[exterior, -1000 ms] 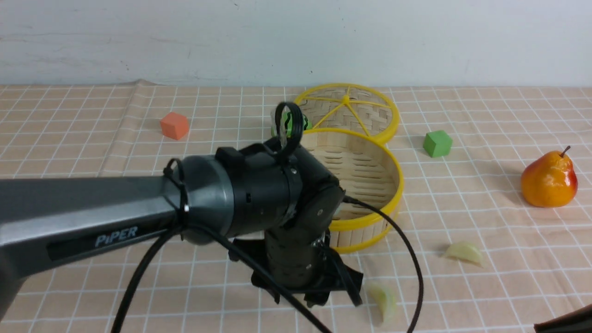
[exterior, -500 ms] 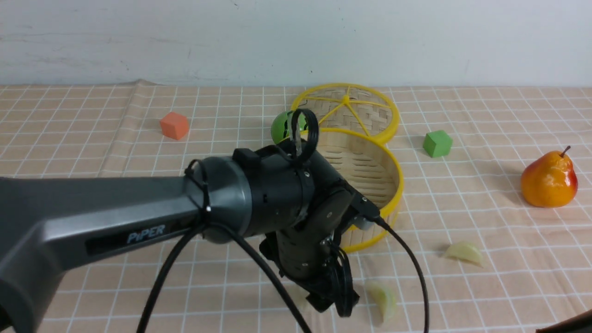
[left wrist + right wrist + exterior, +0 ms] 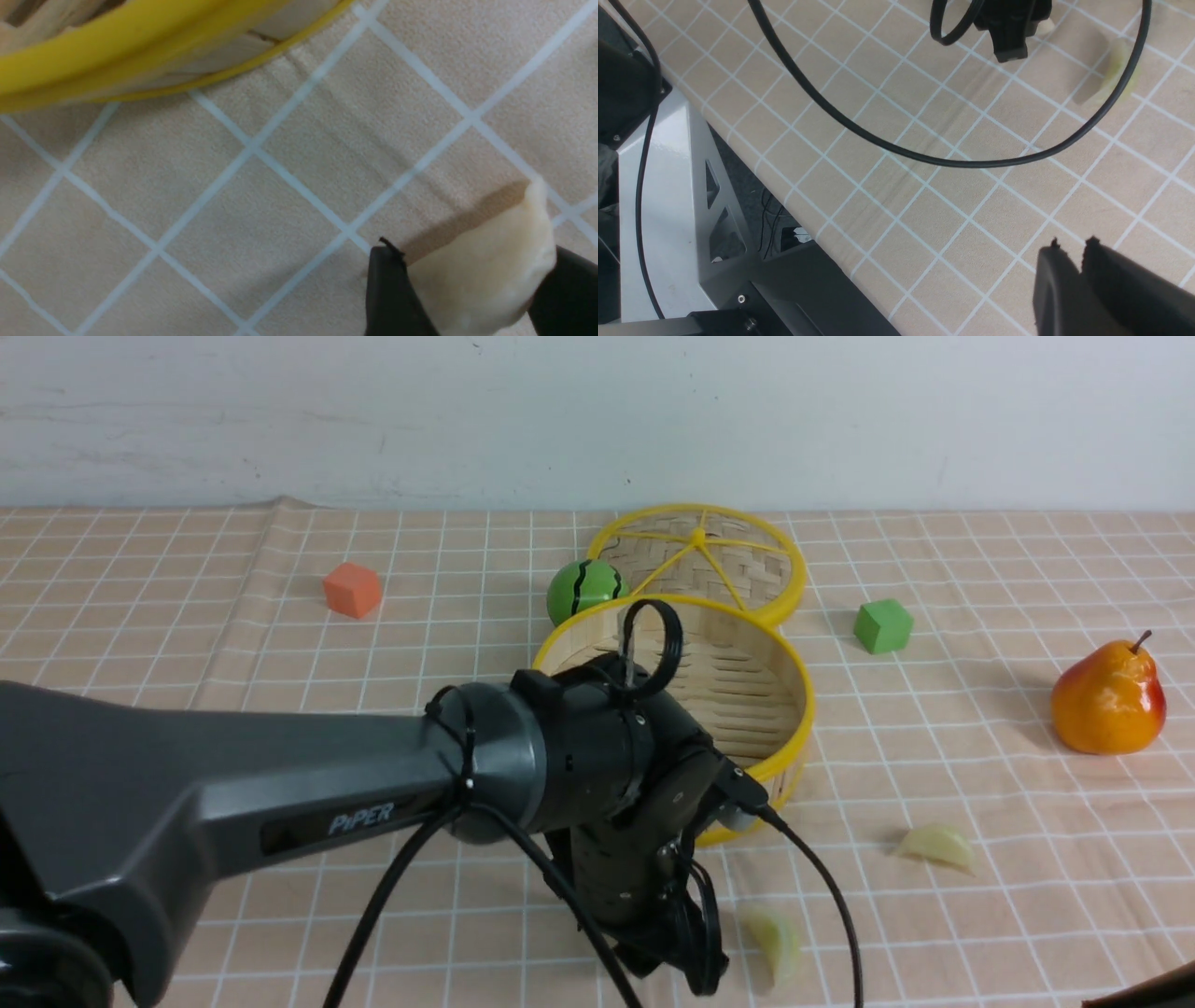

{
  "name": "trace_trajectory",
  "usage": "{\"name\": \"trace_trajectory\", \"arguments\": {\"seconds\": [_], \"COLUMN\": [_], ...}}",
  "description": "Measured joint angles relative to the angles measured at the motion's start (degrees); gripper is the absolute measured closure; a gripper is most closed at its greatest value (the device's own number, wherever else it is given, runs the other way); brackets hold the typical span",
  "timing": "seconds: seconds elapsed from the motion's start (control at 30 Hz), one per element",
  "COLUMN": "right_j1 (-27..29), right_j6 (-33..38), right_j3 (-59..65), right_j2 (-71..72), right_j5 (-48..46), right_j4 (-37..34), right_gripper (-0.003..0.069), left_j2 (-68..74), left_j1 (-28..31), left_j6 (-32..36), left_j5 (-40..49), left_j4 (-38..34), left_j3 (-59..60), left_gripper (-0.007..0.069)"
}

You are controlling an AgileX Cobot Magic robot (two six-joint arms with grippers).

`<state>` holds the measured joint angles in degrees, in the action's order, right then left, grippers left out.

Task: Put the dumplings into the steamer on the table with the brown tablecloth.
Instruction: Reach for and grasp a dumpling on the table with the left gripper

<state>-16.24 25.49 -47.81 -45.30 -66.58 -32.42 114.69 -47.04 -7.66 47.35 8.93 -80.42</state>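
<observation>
My left gripper [image 3: 472, 261] is low over the brown tablecloth [image 3: 934, 756], just in front of the steamer [image 3: 747, 658]. Its jaws are closing on a cream dumpling [image 3: 486, 280] at cloth level; the wrist [image 3: 686, 957] hides it in the front view. Two more dumplings lie on the cloth, one [image 3: 777, 943] right of that gripper and one [image 3: 936, 846] further right. The visible part of the steamer's floor is bare; its yellow rim [image 3: 117, 60] shows in the left wrist view. My right gripper [image 3: 1071, 245] is shut and empty over the cloth near the table's front edge.
The flat woven disc [image 3: 702, 560] leans behind the steamer, with a green striped ball [image 3: 583, 588] beside it. An orange cube [image 3: 352, 589] is far left, a green cube [image 3: 882, 625] and a pear [image 3: 1109, 702] are right. A black cable [image 3: 924, 158] hangs over the cloth.
My left arm has swung to the right and lowered, bringing its gripper down beside the near dumpling. The steamer's left rim and the green ball are now uncovered.
</observation>
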Motion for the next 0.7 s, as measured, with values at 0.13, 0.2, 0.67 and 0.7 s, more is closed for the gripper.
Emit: {"name": "trace_trajectory", "arguments": {"seconds": [0.13, 0.2, 0.67, 0.7], "right_j1": [0.0, 0.0, 0.0, 0.0], "right_j6": [0.0, 0.0, 0.0, 0.0], "right_j3": [0.0, 0.0, 0.0, 0.0], "right_j2": [0.0, 0.0, 0.0, 0.0], "right_j5": [0.0, 0.3, 0.1, 0.1], "right_j4": [0.0, 0.0, 0.0, 0.0], "right_gripper": [0.0575, 0.0575, 0.0575, 0.0574], "left_j2": [-3.8, -5.7, 7.5, 8.8], "left_j1": [0.0, -0.1, 10.4, 10.9], "left_j6": [-1.5, -3.3, -10.6, -10.6], "left_j5": [2.6, 4.0, 8.4, 8.6], "left_j4": [-2.7, -2.7, -4.3, -4.3], "left_j3": [-1.8, -4.4, -34.0, -35.5], "left_gripper": [0.0295, 0.0322, 0.0638, 0.0638]}}
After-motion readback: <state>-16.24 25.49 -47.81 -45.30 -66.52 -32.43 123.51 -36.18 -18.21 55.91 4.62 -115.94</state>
